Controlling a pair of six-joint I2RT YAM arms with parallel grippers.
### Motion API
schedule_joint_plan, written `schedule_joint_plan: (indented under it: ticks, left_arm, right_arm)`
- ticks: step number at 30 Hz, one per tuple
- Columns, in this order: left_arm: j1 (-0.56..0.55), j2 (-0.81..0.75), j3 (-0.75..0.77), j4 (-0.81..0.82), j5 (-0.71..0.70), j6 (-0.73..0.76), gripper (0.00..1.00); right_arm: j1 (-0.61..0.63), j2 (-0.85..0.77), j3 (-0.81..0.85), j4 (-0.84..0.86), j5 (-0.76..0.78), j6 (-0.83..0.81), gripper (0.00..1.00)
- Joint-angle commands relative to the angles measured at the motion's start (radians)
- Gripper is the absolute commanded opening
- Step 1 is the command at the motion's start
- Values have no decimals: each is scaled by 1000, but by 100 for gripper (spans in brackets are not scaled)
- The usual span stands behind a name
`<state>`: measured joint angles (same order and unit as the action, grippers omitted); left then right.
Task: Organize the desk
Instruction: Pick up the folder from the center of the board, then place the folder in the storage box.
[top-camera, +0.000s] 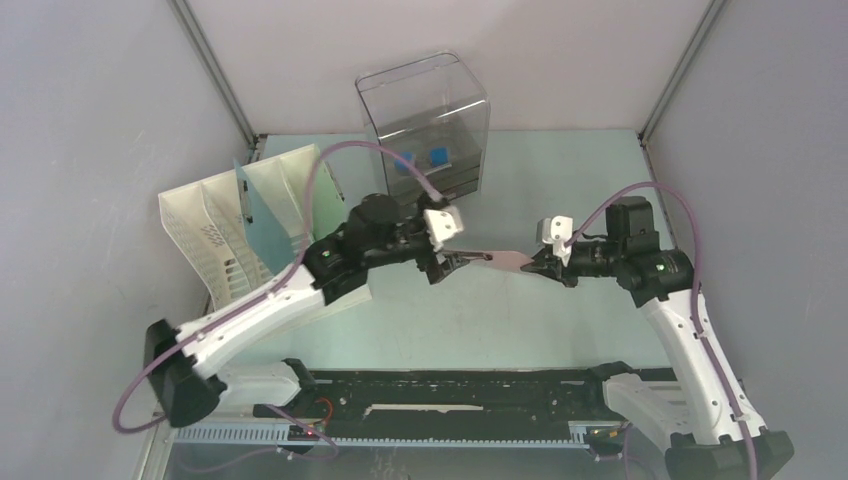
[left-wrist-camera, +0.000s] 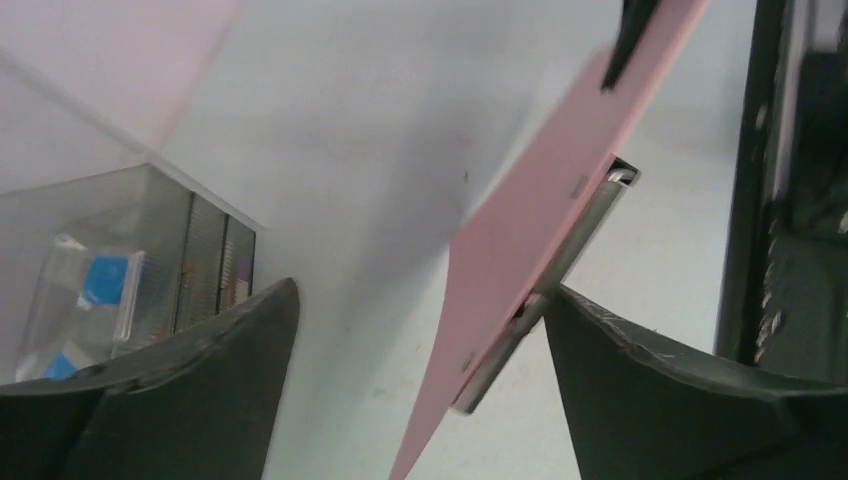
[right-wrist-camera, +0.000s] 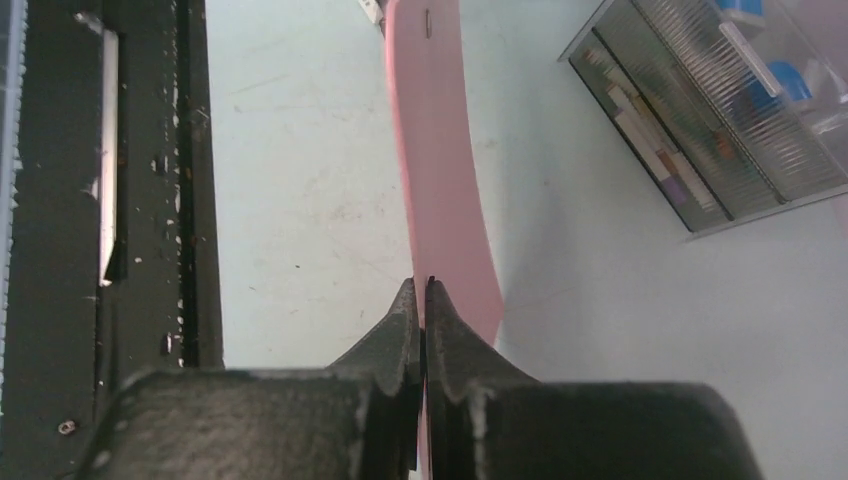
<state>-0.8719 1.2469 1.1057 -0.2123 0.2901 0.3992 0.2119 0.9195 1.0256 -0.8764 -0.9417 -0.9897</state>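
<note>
We see the right claw (right-wrist-camera: 424, 290) pinching one end of a thin pink folder (right-wrist-camera: 440, 150), probably light and bendy and best gripped near its metal clip (left-wrist-camera: 590, 215), the left claw (left-wrist-camera: 420, 290) spread around the other end, above the rigid mint counter (top-camera: 480, 330).

— Fig. 1: my arms?
— Left arm (top-camera: 250, 320) and right arm (top-camera: 690, 340): white shells, black joints, a mauve cable (top-camera: 352, 146) each.
— Tips?
— My end effector fingers (left-wrist-camera: 180, 390): matt black, scuffed.
</note>
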Motion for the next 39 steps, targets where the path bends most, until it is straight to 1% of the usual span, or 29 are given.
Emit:
schedule_joint_plan:
  ticks: [1, 5, 9, 13, 17, 19, 22, 23, 25, 27, 29, 32, 36, 39]
  left_arm:
    - [47, -203, -97, 286, -23, -249, 99]
    - [72, -334, -218, 357, -2, -375, 100]
    - [99, -422, -312, 424, 20, -528, 100]
    - [115, -496, -399, 487, 26, -641, 100]
    - [119, -575, -503, 562, 26, -715, 100]
    - [119, -587, -549, 612, 37, -746, 100]
    - [120, -573, -607, 706, 80, -811, 100]
    - [120, -562, -625, 756, 100, -832, 100]
    - [120, -533, -653, 848, 146, -869, 100]
    - [119, -501, -668, 912, 174, -893, 100]
    - [118, -466, -674, 962, 194, -910, 100]
    - [118, -407, -672, 1004, 214, -930, 100]
    - [119, -356, -669, 1007, 201, -912, 100]
    - [117, -344, -674, 1007, 164, -887, 100]
  right_arm:
    - [-49, -10, 61, -91, -133, 69, 0]
    - [-140, -1, 113, -122, -263, 120, 0]
    - [-226, 22, 180, -91, -404, 270, 0]
    - [-309, 33, 185, 11, -550, 431, 0]
    - [-376, 47, 179, 5, -662, 456, 0]
    - [-390, 38, 147, 67, -706, 523, 0]
    - [-396, 3, 50, 348, -764, 768, 0]
    - [-397, -11, 17, 389, -762, 818, 0]
    - [-399, -26, -22, 418, -760, 834, 0]
    - [-407, -37, -61, 478, -768, 887, 0]
    - [-410, -39, -75, 503, -769, 906, 0]
    - [-409, -32, -75, 495, -770, 898, 0]
    - [-406, -26, -78, 483, -770, 885, 0]
    - [-405, -25, -80, 482, -770, 885, 0]
